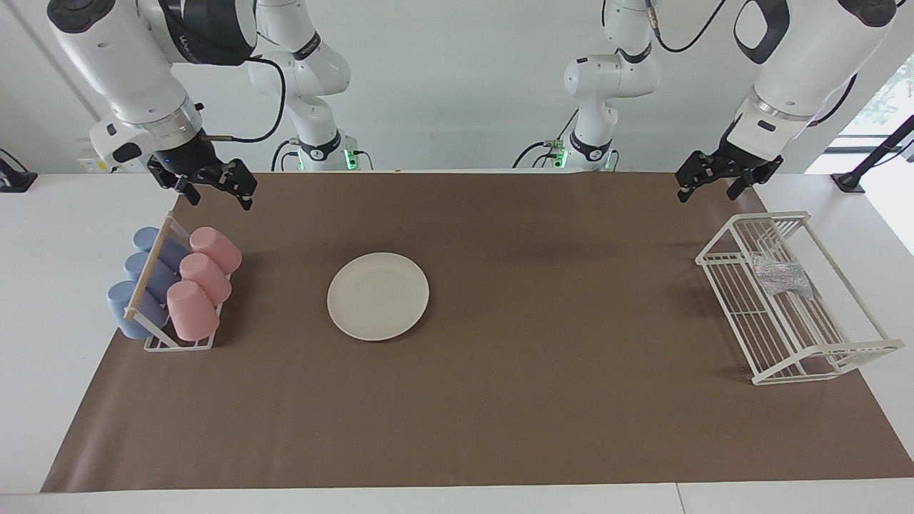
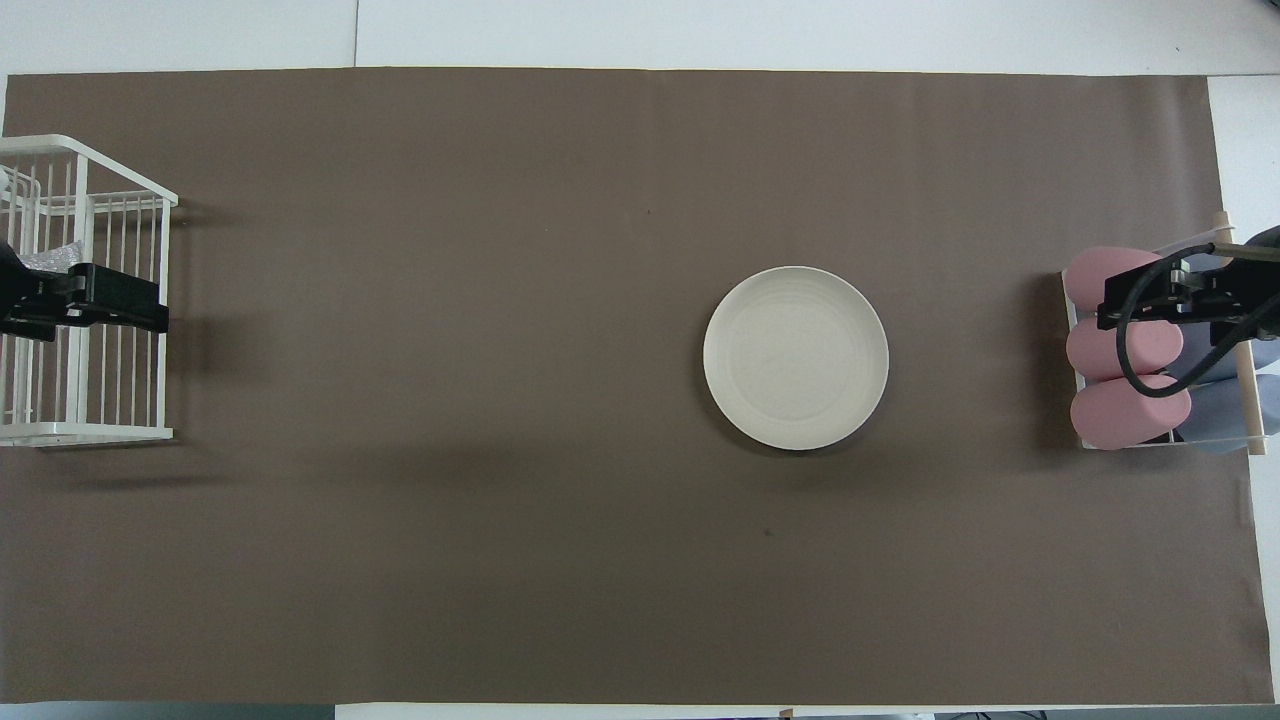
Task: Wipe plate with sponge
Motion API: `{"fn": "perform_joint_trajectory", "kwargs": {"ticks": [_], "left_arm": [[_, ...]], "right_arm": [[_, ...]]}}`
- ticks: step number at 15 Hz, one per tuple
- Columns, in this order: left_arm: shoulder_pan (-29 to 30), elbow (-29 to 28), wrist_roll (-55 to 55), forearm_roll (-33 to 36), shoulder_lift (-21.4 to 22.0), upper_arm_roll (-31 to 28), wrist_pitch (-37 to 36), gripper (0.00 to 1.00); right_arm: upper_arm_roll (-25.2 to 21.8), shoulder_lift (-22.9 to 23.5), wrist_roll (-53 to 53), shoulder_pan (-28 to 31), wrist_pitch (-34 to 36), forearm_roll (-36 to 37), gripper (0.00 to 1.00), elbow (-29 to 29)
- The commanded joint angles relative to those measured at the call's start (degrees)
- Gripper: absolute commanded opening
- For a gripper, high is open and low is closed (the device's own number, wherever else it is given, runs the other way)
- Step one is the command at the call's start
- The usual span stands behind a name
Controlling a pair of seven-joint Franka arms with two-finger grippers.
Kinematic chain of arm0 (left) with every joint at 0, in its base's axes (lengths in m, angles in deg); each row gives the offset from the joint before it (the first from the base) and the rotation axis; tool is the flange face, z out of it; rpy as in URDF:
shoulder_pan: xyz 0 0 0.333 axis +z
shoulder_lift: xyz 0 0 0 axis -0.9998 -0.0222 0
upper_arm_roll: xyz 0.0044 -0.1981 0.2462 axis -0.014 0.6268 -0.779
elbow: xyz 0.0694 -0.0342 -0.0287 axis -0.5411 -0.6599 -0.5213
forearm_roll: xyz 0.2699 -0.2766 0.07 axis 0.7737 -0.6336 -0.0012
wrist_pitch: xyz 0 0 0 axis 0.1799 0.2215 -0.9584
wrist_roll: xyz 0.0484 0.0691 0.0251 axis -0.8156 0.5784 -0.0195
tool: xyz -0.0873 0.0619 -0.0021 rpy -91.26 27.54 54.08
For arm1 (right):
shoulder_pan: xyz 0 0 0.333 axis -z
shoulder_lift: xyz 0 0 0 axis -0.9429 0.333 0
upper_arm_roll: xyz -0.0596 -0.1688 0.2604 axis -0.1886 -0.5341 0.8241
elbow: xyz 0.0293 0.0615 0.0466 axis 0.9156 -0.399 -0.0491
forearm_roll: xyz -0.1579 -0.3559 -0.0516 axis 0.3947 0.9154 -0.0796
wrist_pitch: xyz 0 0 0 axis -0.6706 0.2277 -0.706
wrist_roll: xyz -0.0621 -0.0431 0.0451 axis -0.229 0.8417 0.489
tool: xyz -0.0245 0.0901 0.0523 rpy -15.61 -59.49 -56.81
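Facing view
Plate: lies flat on the brown mat, toward the right arm's end of the bench, bare on top.
Sponge: silvery wad inside the white wire basket, at the left arm's end of the bench, well apart from the plate.
Cup rack: holds pink cups and blue cups lying on their sides, beside the plate at the right arm's end.
Left end effector: in the air over the mat's edge by the basket, jaws spread apart, holding nothing.
Right end effector: in the air over the mat's corner by the cup rack, jaws spread apart, holding nothing.

Overhead view
Plate: on the mat, closer to the cup rack than to the basket.
Sponge: only a small grey patch shows through the basket wires, partly covered by the left end effector.
Left end effector: shows over the basket; fingers cannot be told apart here.
Right end effector: shows over the pink cups, its cable looped beneath it.
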Motion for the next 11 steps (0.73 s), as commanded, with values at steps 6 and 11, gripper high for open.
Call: {"fn": "perform_joint_trajectory", "kwargs": {"ticks": [6, 11], "left_arm": [[-3.1, -4.5, -7.6, 26.6, -6.3, 0.5, 7.5, 1.0], [-4.2, -5.2, -17.6, 44.3, -13.8, 0.5, 11.6, 1.0]], "right_arm": [[0.5, -0.8, 25.9, -5.8, -0.4, 1.4, 1.0, -1.6], [0.5, -0.9, 47.0, -11.7, -1.8, 1.2, 1.0, -1.6]]}}
